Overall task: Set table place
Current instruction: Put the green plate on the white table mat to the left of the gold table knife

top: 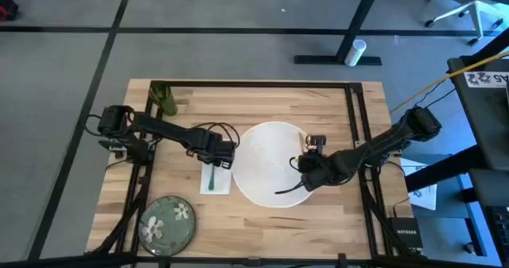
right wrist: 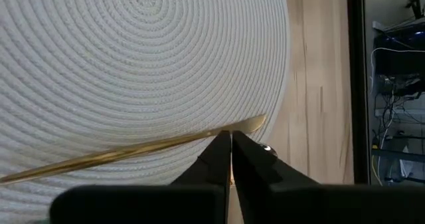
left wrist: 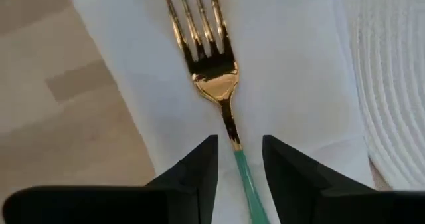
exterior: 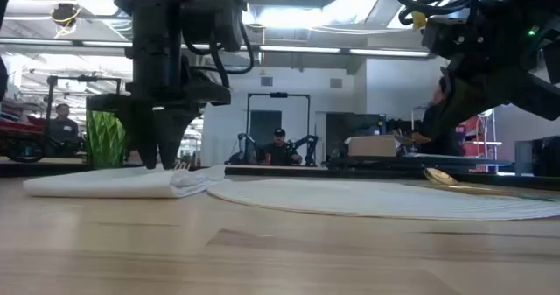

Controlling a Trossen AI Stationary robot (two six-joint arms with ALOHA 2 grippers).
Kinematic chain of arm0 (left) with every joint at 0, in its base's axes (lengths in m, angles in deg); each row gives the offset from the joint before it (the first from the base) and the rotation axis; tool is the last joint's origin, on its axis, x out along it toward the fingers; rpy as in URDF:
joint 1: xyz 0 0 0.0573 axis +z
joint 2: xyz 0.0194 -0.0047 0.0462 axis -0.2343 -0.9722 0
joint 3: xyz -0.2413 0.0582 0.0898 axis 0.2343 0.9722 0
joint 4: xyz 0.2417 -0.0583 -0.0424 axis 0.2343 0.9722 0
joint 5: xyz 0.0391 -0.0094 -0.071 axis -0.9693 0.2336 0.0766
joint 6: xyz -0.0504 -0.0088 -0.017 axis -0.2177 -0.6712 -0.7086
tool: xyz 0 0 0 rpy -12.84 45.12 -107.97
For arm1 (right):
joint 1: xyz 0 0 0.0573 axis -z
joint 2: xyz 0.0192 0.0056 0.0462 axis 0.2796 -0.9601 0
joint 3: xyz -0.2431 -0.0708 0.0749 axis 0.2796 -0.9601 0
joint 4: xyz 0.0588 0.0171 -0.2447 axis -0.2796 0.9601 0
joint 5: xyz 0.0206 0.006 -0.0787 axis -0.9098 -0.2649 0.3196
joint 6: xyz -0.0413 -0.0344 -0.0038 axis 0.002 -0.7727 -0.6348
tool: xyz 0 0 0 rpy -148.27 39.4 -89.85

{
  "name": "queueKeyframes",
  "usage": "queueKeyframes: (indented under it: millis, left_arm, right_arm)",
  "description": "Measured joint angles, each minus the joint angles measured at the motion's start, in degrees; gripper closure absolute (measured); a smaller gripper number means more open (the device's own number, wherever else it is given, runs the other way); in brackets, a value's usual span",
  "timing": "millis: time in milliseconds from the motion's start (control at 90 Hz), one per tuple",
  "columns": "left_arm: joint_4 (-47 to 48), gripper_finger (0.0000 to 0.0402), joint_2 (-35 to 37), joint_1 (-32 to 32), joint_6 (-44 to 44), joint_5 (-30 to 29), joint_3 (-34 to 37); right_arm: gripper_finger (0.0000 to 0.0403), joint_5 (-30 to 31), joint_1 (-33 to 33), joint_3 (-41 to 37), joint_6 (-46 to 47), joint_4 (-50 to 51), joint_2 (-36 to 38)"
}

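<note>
Butcher-block table (top: 318, 101), black frame. Directly on it: woven placemat (top: 266, 153), white napkin (top: 220, 179), floral plate (top: 167, 221), green cup (top: 165, 99).

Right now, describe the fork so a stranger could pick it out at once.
On the light wooden table, look just left of the large round white woven placemat for the folded white napkin. The fork lies on it, under the open left gripper. Its handle is mint-green, and its gold tines set it apart from the utensils on the placemat.
</note>
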State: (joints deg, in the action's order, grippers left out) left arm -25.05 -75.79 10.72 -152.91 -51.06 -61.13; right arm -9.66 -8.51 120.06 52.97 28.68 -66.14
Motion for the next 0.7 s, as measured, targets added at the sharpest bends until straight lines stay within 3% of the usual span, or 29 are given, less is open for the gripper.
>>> queueKeyframes:
  millis: [189,544,700]
  left_arm:
    - [0.3,0.0300,0.3,-1.0,7.8,1.5,0.0]
    - [2.6,0.0300,5.4,-2.1,22.4,10.2,-1.0]
    - [4.3,0.0300,7.2,-2.1,29.4,10.6,-1.2]
  right_arm:
    - [0.0402,0.0,0.0,0.0,0.0,-1.3,0.0]
    - [0.0402,0.6,0.0,0.0,0.0,-4.7,0.0]
    - [0.0402,0.7,0.0,0.0,0.0,-6.0,0.0]
